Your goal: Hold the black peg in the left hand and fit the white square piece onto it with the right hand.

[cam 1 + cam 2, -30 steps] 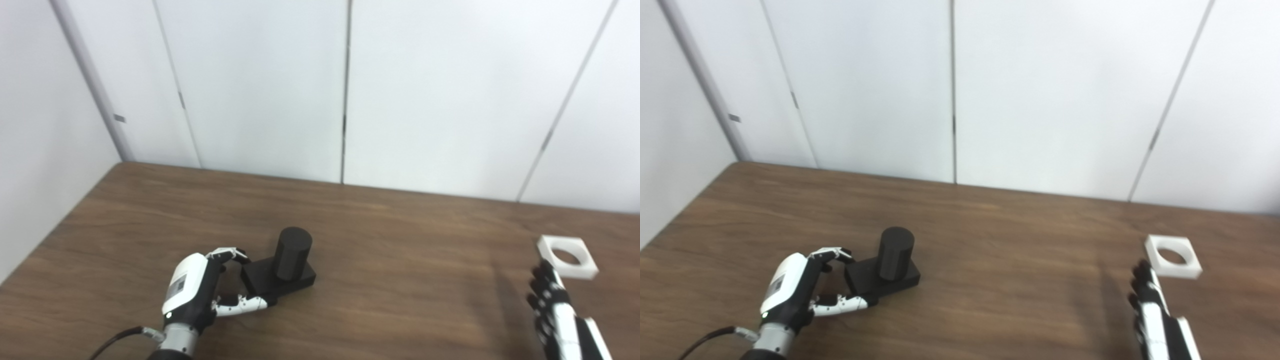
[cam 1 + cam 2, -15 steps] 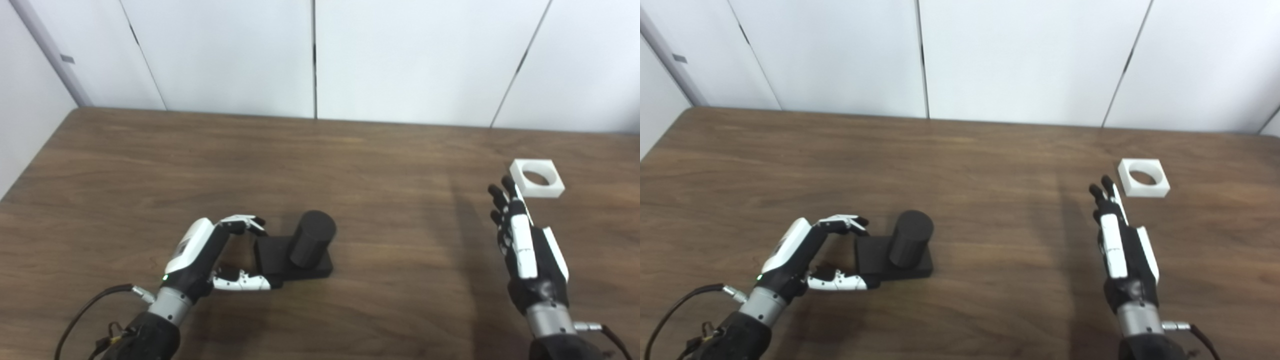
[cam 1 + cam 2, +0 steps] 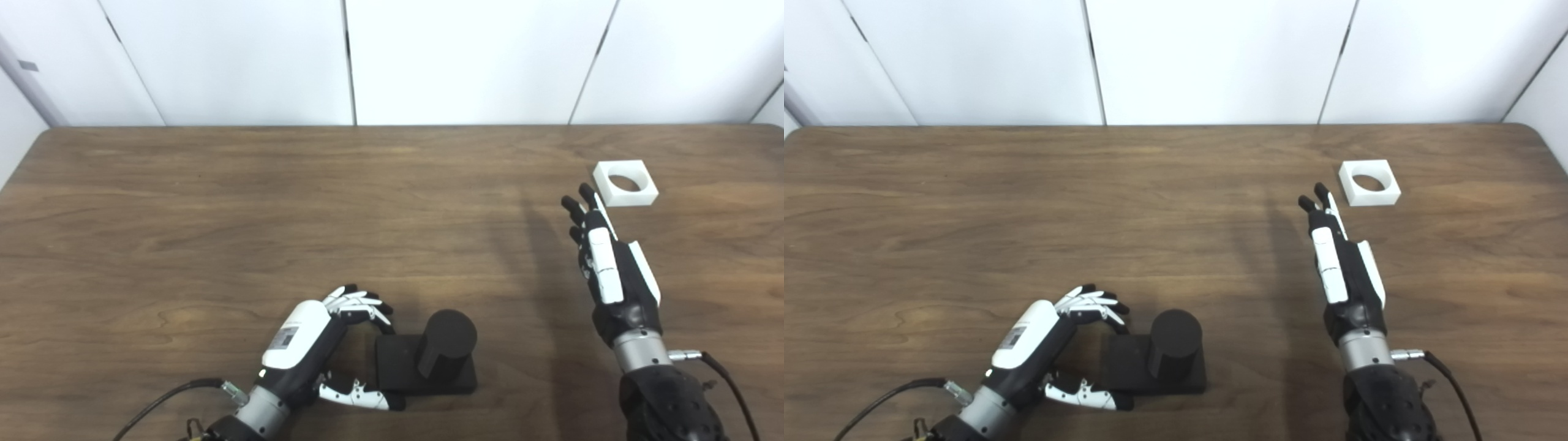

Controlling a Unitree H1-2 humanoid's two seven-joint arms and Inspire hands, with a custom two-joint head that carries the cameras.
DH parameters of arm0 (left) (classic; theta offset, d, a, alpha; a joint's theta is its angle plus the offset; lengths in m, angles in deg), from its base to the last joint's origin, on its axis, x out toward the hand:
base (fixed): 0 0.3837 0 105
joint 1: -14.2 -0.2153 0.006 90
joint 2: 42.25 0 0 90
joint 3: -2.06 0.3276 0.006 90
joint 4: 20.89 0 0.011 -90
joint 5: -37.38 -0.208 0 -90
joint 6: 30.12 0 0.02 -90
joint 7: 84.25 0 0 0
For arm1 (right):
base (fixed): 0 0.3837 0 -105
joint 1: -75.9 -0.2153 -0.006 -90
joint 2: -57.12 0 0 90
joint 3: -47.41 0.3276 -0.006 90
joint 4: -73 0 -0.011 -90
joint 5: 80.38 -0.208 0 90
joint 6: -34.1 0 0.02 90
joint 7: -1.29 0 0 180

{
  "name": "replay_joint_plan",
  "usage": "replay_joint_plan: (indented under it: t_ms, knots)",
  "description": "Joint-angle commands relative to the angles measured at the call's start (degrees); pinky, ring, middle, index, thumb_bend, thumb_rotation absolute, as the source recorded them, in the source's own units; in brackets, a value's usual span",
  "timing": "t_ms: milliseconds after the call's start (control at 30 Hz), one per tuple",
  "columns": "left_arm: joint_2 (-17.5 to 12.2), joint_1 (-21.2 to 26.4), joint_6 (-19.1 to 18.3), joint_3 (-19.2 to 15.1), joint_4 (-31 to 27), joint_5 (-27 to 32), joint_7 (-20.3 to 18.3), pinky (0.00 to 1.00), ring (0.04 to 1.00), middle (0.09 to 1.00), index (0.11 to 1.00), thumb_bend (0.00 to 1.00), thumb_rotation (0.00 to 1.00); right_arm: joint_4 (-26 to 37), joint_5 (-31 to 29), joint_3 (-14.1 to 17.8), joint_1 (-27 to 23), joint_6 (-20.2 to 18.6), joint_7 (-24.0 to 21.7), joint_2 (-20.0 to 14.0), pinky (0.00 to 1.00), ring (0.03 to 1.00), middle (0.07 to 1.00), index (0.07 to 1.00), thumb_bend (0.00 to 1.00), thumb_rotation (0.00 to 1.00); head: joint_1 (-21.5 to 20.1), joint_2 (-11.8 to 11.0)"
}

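Left hand (image 3: 306, 343) fingers curl around the black peg (image 3: 429, 361) base, contact uncertain, grip not closed. Right hand (image 3: 606, 257) extended flat, empty, just short of white square piece (image 3: 625, 183). Risk: fingertips nudge piece away.

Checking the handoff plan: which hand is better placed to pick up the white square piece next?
The right hand. It is open, its fingertips close beside the white square piece. The left hand is far across the table, at the black peg.
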Motion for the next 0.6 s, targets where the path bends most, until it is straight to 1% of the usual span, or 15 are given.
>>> replay_joint_plan:
  t_ms: [0,200,367,567]
  knots:
    - [-0.12,-0.73,0.44,1.47,2.33,-2.97,-1.28,0.94,0.857,0.773,0.486,0.52,0.05,2.2,-0.27,-0.71,6.37,0.88,0.16,1.13,1.0,1.0,0.946,1.0,0.56,1.0,-0.51,0.02]
    - [0.34,-0.61,3.07,2.04,4.69,-9.14,1.57,0.91,0.844,0.762,0.485,0.52,0.05,2.2,-0.34,-0.9,6.43,1.05,0.45,1.23,1.0,1.0,0.948,1.0,0.55,1.0,-0.96,-0.19]
    - [0.51,-0.76,3.16,1.8,5.04,-12.96,3.11,0.91,0.838,0.756,0.485,0.52,0.05,2.07,-1.07,-0.84,6.35,1.31,0.39,1.1,1.0,1.0,0.946,1.0,0.54,1.0,-0.9,-0.34]
    - [0.26,-0.67,3.47,1.71,4.95,-18.53,5.61,0.9,0.836,0.75,0.485,0.52,0.05,1.42,-0.94,-0.85,6.29,1.81,0.58,0.98,1.0,1.0,0.945,1.0,0.54,1.0,-1.93,-0.96]
